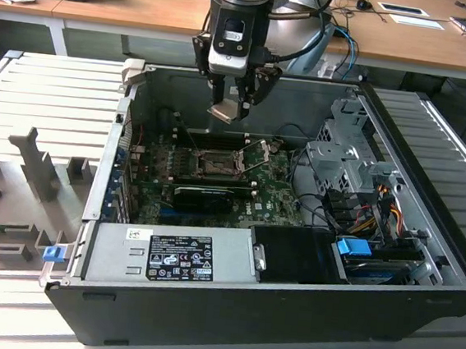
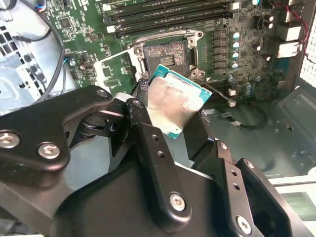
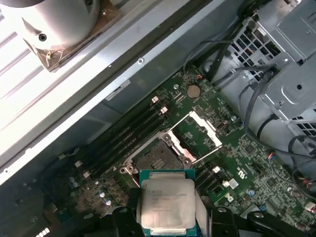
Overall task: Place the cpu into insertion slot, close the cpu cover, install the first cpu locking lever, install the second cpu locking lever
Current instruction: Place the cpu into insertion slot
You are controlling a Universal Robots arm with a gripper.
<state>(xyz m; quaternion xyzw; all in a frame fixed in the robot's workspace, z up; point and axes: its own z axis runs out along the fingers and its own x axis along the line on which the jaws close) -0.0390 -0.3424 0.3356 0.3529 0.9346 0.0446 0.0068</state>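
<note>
My gripper (image 1: 233, 102) hangs inside the open computer case, above the motherboard's far edge, shut on the cpu (image 1: 225, 112). In both wrist views the cpu (image 2: 175, 101) (image 3: 167, 200) is a silvery square chip with a green rim, pinched by its edges between the black fingers (image 2: 148, 133). The insertion slot (image 1: 209, 163) (image 2: 165, 55) (image 3: 155, 159) lies bare below and ahead of the chip, its dark pin field showing. The cpu cover (image 3: 206, 129) (image 2: 114, 69) is swung up and away from the socket. A thin lever wire (image 1: 257, 150) stands raised beside it.
Long black memory slots (image 2: 168, 17) run along the socket's far side. A black graphics card (image 1: 202, 195) lies on the near side. The grey power supply (image 1: 167, 255) spans the case front, and a metal drive cage (image 1: 346, 156) with cables (image 1: 383, 205) stands at the exterior view's right.
</note>
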